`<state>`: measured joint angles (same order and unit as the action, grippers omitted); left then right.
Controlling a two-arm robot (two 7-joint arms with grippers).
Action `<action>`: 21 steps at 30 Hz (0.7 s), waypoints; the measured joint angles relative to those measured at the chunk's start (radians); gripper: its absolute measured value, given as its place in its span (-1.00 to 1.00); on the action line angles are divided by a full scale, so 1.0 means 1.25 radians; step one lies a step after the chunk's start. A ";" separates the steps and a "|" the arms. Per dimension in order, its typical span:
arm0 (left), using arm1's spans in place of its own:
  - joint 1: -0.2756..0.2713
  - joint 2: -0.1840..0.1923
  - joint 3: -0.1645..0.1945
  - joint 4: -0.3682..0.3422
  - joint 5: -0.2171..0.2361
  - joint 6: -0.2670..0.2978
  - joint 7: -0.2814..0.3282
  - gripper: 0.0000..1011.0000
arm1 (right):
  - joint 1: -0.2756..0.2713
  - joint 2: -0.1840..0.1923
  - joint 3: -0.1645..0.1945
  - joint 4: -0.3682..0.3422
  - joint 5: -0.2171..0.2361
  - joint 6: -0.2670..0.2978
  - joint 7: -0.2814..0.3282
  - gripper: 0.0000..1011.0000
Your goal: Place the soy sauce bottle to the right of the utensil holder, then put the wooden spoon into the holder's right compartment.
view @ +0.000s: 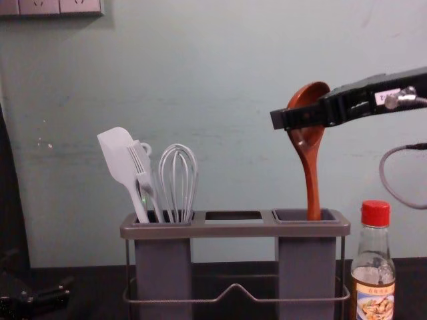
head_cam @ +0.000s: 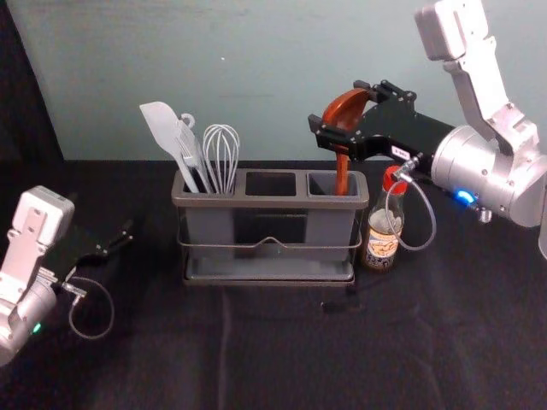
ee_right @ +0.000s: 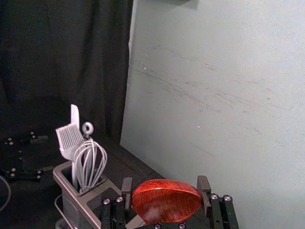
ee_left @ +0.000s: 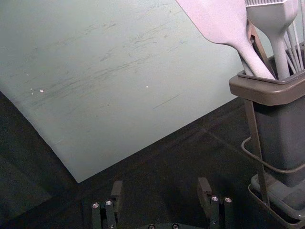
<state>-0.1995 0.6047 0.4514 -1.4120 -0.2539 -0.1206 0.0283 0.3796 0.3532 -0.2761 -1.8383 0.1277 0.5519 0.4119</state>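
Our right gripper [ee_right: 165, 187] is closed to the width of the wooden spoon [view: 311, 170]'s bowl, gripping it above the holder [view: 233, 230]'s right compartment [view: 307, 267], handle dipping in. Released early, the top-heavy spoon could tip; a low retreat could knock the soy sauce bottle [view: 374, 267] just right. We can't quite judge the handle's depth. The spoon looks glossy, reddish-brown, bowl up, leaning slightly. Our left gripper [ee_left: 161, 188] is parked left, wide open and empty.
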 joint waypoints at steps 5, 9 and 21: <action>0.000 0.000 0.000 0.000 0.000 0.000 0.000 1.00 | 0.003 -0.002 -0.007 0.023 0.014 -0.013 0.000 0.66; 0.000 0.000 0.000 0.000 0.000 0.000 0.000 1.00 | 0.010 -0.001 -0.018 0.039 0.017 -0.016 -0.003 0.66; 0.000 0.000 0.000 0.000 0.000 0.000 0.000 1.00 | 0.011 0.009 -0.040 0.069 0.029 -0.022 -0.020 0.66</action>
<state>-0.1995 0.6047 0.4514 -1.4120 -0.2539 -0.1206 0.0283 0.3929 0.3647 -0.3263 -1.7520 0.1645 0.5248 0.3872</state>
